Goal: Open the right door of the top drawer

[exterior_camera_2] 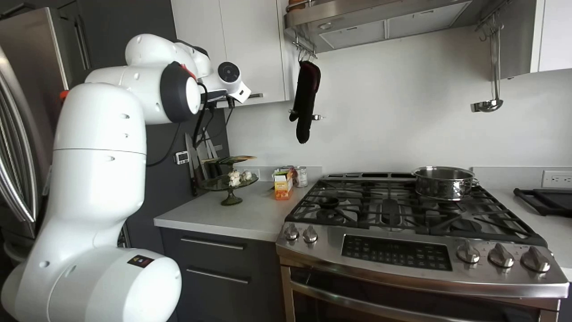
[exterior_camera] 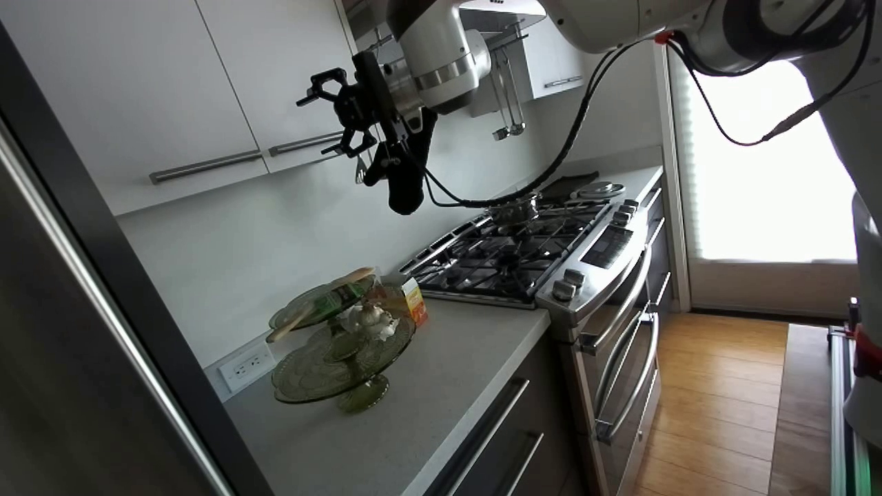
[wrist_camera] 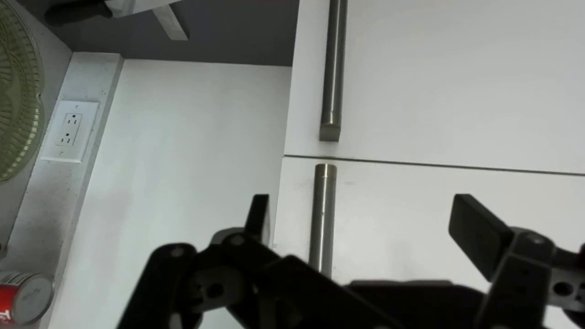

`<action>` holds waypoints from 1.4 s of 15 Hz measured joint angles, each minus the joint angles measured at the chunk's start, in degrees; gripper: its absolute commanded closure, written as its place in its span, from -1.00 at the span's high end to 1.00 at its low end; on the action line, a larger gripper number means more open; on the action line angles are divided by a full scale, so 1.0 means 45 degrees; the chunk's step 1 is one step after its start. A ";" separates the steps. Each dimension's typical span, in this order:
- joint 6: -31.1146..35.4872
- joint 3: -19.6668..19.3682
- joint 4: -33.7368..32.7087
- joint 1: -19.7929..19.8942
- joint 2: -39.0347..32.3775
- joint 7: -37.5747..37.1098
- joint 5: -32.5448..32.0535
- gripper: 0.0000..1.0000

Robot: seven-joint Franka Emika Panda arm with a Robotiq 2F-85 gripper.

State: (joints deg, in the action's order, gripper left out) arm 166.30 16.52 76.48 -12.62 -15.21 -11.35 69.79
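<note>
The white upper cabinet has two shut doors side by side. The right door (exterior_camera: 296, 62) carries a long metal handle (exterior_camera: 306, 142) along its lower edge. It also shows in an exterior view (exterior_camera_2: 254, 53), and as the lower panel in the wrist view (wrist_camera: 393, 214). My gripper (exterior_camera: 313, 127) is open and empty, its fingers pointing at the right door near the handle. In the wrist view, the right door's handle (wrist_camera: 322, 214) lies between the spread fingers (wrist_camera: 361, 219), nearer the left finger. No contact is visible. The gripper is hidden behind the arm in an exterior view.
The left door (exterior_camera: 124, 89) has its own handle (exterior_camera: 205, 167) close by. A black oven mitt (exterior_camera_2: 307, 98) hangs from the range hood (exterior_camera_2: 357, 18). Below are a green glass cake stand (exterior_camera: 331, 372), the counter (exterior_camera: 441, 386) and the stove (exterior_camera_2: 393, 214) with a pot (exterior_camera_2: 442, 183).
</note>
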 measured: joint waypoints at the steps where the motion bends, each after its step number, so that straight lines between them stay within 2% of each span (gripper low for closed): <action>1: 0.0000 0.0026 -0.0311 0.0045 -0.0302 0.0342 0.0291 1.00; 6: 0.0001 0.0186 -0.1974 0.0075 -0.1925 0.1646 0.0864 1.00; 7: 0.0001 0.0270 -0.2375 0.0072 -0.2278 0.1856 0.0887 0.80; 8: 0.0001 0.0360 -0.2748 0.0065 -0.2581 0.2028 0.0890 0.71; 9: 0.0000 0.0443 -0.3109 0.0046 -0.2862 0.2154 0.0890 0.51; 11: -0.0024 0.0572 -0.3775 -0.0008 -0.3355 0.2298 0.0889 0.32; 13: -0.0066 0.0648 -0.4341 -0.0061 -0.3739 0.2368 0.0880 -0.13; 15: -0.0141 0.0678 -0.4799 -0.0106 -0.4038 0.2373 0.0854 -0.41; 17: -0.0305 0.0684 -0.5175 -0.0143 -0.4272 0.2373 0.0831 -0.51; 18: -0.0348 0.0684 -0.5325 -0.0166 -0.4362 0.2373 0.0815 -0.70; 19: -0.0376 0.0683 -0.5426 -0.0193 -0.4419 0.2372 0.0794 -0.98; 21: -0.0388 0.0669 -0.5486 -0.0232 -0.4470 0.2226 0.0771 -0.90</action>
State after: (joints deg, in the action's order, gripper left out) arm 164.55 19.53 51.79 -13.67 -35.32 -1.33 73.26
